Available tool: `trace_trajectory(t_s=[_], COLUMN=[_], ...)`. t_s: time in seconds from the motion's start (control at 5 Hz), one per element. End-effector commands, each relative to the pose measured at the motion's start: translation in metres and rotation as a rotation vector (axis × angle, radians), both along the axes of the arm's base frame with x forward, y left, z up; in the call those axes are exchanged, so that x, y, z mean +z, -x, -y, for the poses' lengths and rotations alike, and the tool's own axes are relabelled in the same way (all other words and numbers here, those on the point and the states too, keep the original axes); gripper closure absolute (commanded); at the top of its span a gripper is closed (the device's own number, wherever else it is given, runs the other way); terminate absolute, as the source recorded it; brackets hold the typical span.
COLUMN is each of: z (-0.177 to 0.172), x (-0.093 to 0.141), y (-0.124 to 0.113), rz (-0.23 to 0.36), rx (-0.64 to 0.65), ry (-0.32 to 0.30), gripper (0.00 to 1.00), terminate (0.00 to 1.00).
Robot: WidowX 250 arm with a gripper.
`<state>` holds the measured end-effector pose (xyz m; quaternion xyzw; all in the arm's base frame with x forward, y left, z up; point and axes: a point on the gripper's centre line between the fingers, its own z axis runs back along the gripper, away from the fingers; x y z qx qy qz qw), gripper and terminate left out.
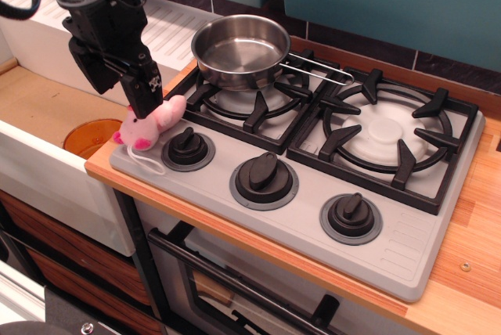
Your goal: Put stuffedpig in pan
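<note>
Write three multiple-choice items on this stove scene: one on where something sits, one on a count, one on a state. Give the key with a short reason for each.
1. Where is the stuffedpig?
A. inside the pan
B. on the stove's front left corner, beside the leftmost knob
C. on the right burner grate

2. How many control knobs does the stove have?
A. two
B. three
C. five

3. What is in the pan?
A. nothing
B. the pig
C. an orange lid

Key:
1. B: the pig lies on the grey stove top next to the leftmost knob, with the tool right above it.
2. B: the leftmost knob, the middle knob and the right knob line the front edge.
3. A: the pan's shiny steel bottom shows bare on the left rear burner.
</note>
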<state>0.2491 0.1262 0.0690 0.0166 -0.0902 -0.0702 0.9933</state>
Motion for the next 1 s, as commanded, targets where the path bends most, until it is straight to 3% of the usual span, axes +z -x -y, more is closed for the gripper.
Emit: trace_trajectory(t_s=[0.0, 0.6, 0.8], z=[-0.006, -0.013, -0.013], x=[-0.015, -0.044, -0.051], y=[-0.004, -0.006, -0.006], rz=[0.036, 0.027, 0.019], rx=[-0.007, 0.003, 0.013], ry=[0.0, 0.02, 0.002], gripper=[0.0, 0.0, 1.0], terminate=[0.0, 0.0, 0.0])
